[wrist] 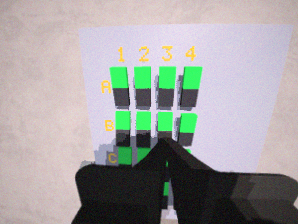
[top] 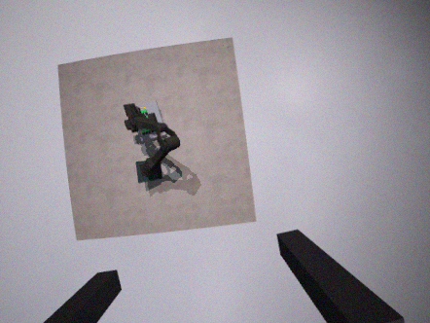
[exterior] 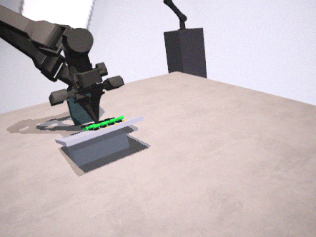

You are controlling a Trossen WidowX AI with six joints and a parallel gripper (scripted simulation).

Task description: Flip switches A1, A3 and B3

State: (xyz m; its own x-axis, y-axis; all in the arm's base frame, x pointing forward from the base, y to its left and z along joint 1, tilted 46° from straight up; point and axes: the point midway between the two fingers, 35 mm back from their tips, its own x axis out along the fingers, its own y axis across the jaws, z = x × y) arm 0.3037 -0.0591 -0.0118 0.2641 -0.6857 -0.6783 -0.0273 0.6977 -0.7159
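Switch B3 (wrist: pixel 165 123), with A1 (wrist: pixel 120 86) and A3 (wrist: pixel 166 86): three rockers on the raised panel (top: pixel 153 106) (exterior: pixel 69 141) (wrist: pixel 240 90), in front of the arm. B3 stands one row nearer the arm than A3, between B2 (wrist: pixel 143 126) and B4 (wrist: pixel 188 127).

Gripper (top: pixel 134 121) (exterior: pixel 96 121) (wrist: pixel 166 141): narrow, fingers together, nothing held; tips low over the panel, at B3's near, dark end in the wrist view. Contact: we cannot tell.

Step in hand, by our judgement: pressing B3. Raised end: not certain from these views; we should settle it before pushing.

Handling notes: we keep the fingers closed as one narrow probe, centre it on column 3, press the raised end straight down until the other end rises, then lift straight up before any sideways travel. Hazards: drift onto B2 or B4, or brushing row C behind the tips.
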